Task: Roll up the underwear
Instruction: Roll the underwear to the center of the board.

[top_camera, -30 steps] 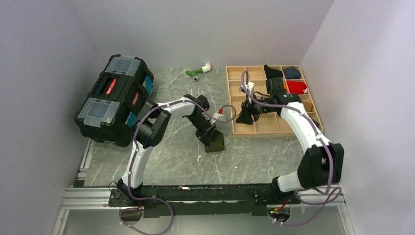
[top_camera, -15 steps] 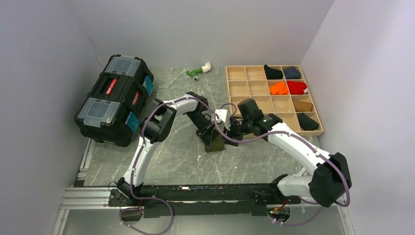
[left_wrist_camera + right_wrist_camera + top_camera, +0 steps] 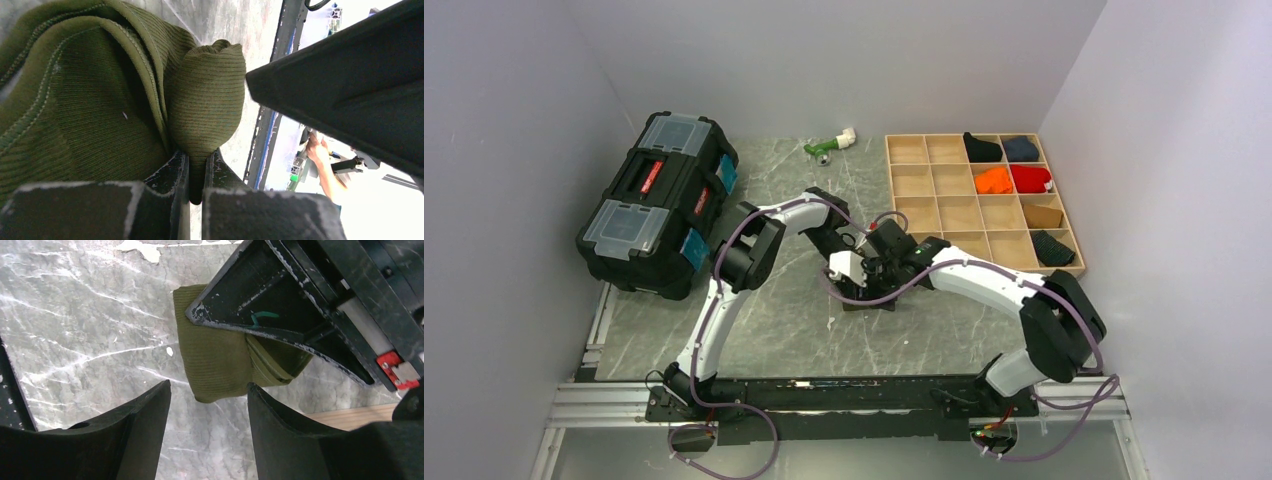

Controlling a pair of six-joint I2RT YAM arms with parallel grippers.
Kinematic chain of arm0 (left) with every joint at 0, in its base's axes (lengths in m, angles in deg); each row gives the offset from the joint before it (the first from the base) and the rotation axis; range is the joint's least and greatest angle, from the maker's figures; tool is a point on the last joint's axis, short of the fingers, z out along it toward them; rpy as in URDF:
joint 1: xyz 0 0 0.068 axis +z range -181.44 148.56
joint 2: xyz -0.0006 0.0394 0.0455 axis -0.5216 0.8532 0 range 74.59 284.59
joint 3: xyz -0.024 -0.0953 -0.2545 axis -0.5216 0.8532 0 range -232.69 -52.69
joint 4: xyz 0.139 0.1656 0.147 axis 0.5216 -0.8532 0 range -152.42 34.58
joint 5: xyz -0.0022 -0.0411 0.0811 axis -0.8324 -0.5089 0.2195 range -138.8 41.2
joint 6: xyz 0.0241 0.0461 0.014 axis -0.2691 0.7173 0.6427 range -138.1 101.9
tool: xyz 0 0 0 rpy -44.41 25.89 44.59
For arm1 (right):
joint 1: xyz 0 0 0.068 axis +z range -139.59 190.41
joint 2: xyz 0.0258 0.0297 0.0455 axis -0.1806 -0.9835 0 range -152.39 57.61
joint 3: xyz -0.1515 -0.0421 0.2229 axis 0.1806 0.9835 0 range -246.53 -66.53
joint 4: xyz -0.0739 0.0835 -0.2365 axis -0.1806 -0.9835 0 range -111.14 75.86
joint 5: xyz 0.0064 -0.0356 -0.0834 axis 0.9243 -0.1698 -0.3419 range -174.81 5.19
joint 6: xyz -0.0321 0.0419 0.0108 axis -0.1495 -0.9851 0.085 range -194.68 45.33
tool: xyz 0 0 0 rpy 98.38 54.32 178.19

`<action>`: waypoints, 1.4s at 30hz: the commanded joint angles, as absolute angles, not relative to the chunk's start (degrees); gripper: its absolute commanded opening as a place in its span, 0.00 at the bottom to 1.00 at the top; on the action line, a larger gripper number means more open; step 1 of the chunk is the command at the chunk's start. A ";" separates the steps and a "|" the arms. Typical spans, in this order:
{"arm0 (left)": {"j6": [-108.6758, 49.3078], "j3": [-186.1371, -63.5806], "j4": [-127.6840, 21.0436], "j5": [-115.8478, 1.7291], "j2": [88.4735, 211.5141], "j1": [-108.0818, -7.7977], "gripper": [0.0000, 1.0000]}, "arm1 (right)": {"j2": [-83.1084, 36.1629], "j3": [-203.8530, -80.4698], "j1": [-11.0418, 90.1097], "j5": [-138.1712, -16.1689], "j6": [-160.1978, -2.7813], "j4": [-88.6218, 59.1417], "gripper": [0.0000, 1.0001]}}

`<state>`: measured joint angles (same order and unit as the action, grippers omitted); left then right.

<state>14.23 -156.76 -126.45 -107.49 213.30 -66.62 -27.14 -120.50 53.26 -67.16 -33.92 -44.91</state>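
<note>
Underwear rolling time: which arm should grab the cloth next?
Right. The right end effector hangs open just above the underwear, free to grab. The left end effector is busy, shut on a fold.

the underwear (image 3: 90, 110) is olive green with fine ribbing; the table (image 3: 65, 325) is grey marble veined white; the tray (image 3: 911, 181) is pale wood; the toolbox (image 3: 659, 205) is black.

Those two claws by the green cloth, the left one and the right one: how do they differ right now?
The left gripper is shut, pinching a fold of the underwear; the right gripper is open and holds nothing. The left gripper grips the cloth directly, while the right gripper is spread wide over one end of it, with cloth showing in the gap. Both are black, two-fingered and at the same garment.
</note>
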 commanded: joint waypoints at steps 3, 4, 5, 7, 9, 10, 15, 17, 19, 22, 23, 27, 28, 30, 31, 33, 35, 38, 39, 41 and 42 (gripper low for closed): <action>17.74 -155.95 -125.97 -100.65 216.52 -67.30 0.00 | -30.09 -123.22 55.69 -70.28 -32.26 -42.06 0.61; 17.80 -155.92 -125.99 -100.59 216.48 -67.26 0.00 | -30.66 -123.22 56.10 -70.72 -32.31 -41.83 0.61; 17.85 -155.88 -126.08 -100.65 216.47 -67.28 0.00 | -31.26 -123.22 56.37 -71.20 -32.31 -41.56 0.61; 17.92 -155.87 -126.21 -100.72 216.61 -67.30 0.00 | -32.51 -123.37 56.92 -71.82 -32.14 -41.56 0.61; 18.04 -155.80 -126.28 -100.78 216.57 -67.28 0.00 | -33.58 -123.48 57.32 -72.05 -32.17 -41.57 0.60; 18.09 -155.79 -126.34 -100.82 216.59 -67.29 0.00 | -34.02 -123.51 57.53 -72.11 -32.14 -41.52 0.60; 18.19 -155.70 -126.66 -100.95 216.51 -67.27 0.00 | -36.83 -123.38 57.92 -72.60 -31.87 -41.02 0.55; 18.19 -155.57 -126.70 -101.11 216.61 -67.30 0.00 | -37.92 -123.42 57.88 -72.47 -31.87 -40.98 0.51; 18.03 -155.40 -126.68 -101.34 216.60 -67.30 0.00 | -39.07 -123.35 57.87 -71.90 -31.94 -41.17 0.46; 18.00 -155.23 -126.74 -101.78 216.34 -67.22 0.00 | -40.71 -123.22 57.88 -70.85 -31.96 -42.24 0.33; 17.97 -155.07 -126.63 -101.61 216.05 -67.17 0.00 | -41.18 -123.29 57.97 -70.40 -31.96 -42.80 0.28; 17.42 -152.81 -124.46 -100.45 213.71 -66.91 0.10 | -41.93 -123.77 57.92 -68.42 -32.12 -45.17 0.14; 17.34 -152.35 -124.04 -100.21 213.11 -66.82 0.13 | -41.99 -123.90 57.87 -68.03 -32.13 -45.70 0.12; 17.23 -151.82 -123.72 -99.96 212.26 -66.69 0.19 | -42.31 -124.19 57.93 -67.30 -32.20 -46.77 0.08; 17.18 -151.69 -123.64 -99.95 211.94 -66.59 0.22 | -42.67 -124.37 57.88 -66.99 -32.22 -47.22 0.06; 17.17 -151.50 -123.67 -100.03 211.43 -66.25 0.26 | -43.46 -124.71 57.89 -66.49 -32.22 -48.20 0.01; 17.00 -151.35 -123.54 -99.84 210.99 -65.95 0.30 | -44.09 -124.88 57.89 -66.21 -32.31 -48.78 0.00; 16.93 -150.82 -123.21 -99.53 210.16 -65.09 0.37 | -44.49 -124.71 57.92 -66.19 -32.54 -49.24 0.00; 16.96 -150.52 -123.09 -99.56 209.91 -64.79 0.38 | -44.58 -124.59 57.84 -66.17 -32.60 -49.36 0.00; 17.12 -149.96 -123.00 -99.60 209.23 -64.14 0.41 | -44.74 -124.45 57.83 -65.92 -32.83 -49.54 0.00; 17.21 -149.64 -122.93 -99.60 208.96 -63.85 0.42 | -44.83 -124.38 57.79 -65.77 -32.96 -49.64 0.00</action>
